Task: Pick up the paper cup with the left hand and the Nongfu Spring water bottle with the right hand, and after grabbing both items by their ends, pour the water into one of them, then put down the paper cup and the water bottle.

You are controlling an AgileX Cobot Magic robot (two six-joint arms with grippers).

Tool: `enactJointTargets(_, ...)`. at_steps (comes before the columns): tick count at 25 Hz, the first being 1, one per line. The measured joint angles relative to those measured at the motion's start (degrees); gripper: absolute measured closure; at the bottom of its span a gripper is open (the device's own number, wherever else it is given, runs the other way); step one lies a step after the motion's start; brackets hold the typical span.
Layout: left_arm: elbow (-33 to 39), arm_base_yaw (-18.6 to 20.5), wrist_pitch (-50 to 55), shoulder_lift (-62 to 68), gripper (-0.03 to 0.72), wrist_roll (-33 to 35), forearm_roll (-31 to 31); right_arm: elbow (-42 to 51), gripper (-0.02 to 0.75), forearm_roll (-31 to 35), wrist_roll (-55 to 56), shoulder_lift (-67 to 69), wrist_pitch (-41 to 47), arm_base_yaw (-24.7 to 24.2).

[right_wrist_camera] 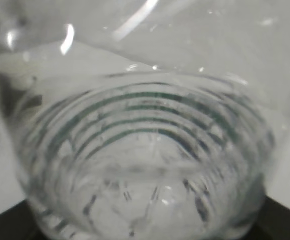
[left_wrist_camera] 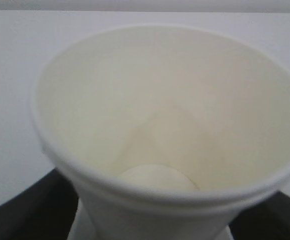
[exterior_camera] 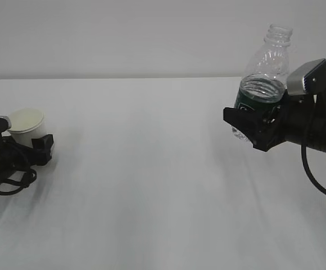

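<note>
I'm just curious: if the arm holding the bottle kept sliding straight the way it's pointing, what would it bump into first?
Probably nothing nearby: the right hand points left over bare table. The paper cup stands far across, lower down, so depth is unclear.

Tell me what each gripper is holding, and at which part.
The right hand holds the Nongfu Spring water bottle by its lower end, lifted off the table. The left hand sits around the paper cup near its base; a firm grip cannot be told.

White table (exterior_camera: 163, 185), pale grey wall (exterior_camera: 123, 34)
</note>
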Motion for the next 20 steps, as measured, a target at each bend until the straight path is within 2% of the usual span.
enactJointTargets(8,0.0,0.0,0.0,0.0,0.069,0.0,0.0,0.0,0.246,0.0,0.0,0.0,0.0,0.0)
enactJointTargets(14,0.0,0.0,0.0,0.0,0.117,0.0,0.0,0.0,0.246,0.0,0.0,0.0,0.0,0.0)
enactJointTargets(20,0.0,0.0,0.0,0.0,0.129,0.0,0.62,0.0,0.246,-0.01,0.0,0.0,0.0,0.0)
